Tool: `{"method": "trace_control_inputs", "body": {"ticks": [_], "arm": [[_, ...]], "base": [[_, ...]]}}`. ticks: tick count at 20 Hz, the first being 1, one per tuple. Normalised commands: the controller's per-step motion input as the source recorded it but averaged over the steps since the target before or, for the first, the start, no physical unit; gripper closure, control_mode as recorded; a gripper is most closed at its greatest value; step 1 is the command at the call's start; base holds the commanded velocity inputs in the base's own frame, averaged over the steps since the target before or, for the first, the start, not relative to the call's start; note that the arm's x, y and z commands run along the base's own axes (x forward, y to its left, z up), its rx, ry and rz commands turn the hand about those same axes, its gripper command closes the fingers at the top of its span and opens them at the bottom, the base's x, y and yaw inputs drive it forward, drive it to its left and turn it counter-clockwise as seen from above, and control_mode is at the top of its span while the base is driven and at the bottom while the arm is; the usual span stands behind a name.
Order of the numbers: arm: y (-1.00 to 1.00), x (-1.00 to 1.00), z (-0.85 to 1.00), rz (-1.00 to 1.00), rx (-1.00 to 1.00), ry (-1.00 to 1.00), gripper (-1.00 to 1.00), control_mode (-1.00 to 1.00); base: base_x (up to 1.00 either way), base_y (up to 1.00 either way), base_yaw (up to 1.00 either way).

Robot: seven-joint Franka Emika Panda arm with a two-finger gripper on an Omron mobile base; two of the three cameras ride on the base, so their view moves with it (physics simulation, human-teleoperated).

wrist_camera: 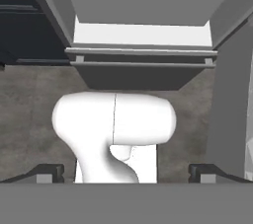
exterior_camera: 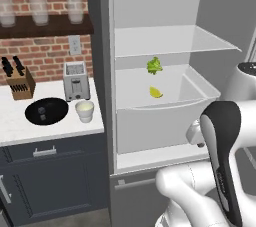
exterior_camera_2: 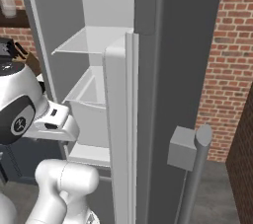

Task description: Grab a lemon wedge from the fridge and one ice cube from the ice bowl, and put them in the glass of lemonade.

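Brick wall runs behind a white worktop [exterior_camera: 15,121] that sits on dark-blue cabinets, with the fridge [exterior_camera: 102,31] standing open at the worktop's right end. Its door [exterior_camera_2: 173,70] swings far out, the long grey handle [exterior_camera_2: 195,173] facing the right base camera.

Inside the white fridge, the lemon wedge [exterior_camera: 156,92] lies in the middle compartment, on the pale shelf near its front edge. A leafy green item [exterior_camera: 154,65] sits behind and above the wedge, close to the back wall. A clear shelf [exterior_camera: 200,41] spans the space above them.

On the worktop, the ice bowl [exterior_camera: 46,111] rests near the front edge, with small cubes in it. The glass of lemonade [exterior_camera: 84,111] stands just right of the bowl, near the worktop's right edge. A toaster [exterior_camera: 76,81] stands behind them by the wall, and a knife block [exterior_camera: 20,83] sits toward the back left corner. Tall clear glasses [exterior_camera: 39,3] line a dark wall shelf above.

The gripper [wrist_camera: 126,171] has its jaws spread wide and holds nothing; in the hand view its fingertips [wrist_camera: 49,171] point down toward the floor and the fridge's bottom drawer front [wrist_camera: 141,70], well below the wedge.
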Motion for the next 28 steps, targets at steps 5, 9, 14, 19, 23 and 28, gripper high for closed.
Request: {"method": "trace_control_inputs", "body": {"ticks": [5,9,14,19,23,28], "arm": [[0.1,0.55,-0.1,-0.1,-0.02,0.02,-1.0,-1.0],[0.08,0.78,0.0,-0.12,0.0,0.0,-1.0,-1.0],[0.0,0.64,0.08,-0.04,0.03,-0.05,-1.0,-1.0],[0.0,0.0,0.24,0.02,0.15,-0.23,-1.0,-1.0],[0.03,-0.2,0.56,0.11,0.09,-0.37,-1.0,-1.0],[-0.05,-0.18,0.25,0.08,0.0,-0.41,-1.0,-1.0]], "base": [[0.0,0.0,0.0],[0.0,0.0,0.0],[0.0,0.0,0.0],[0.0,0.0,0.0],[0.0,0.0,0.0],[0.0,0.0,0.0]]}}
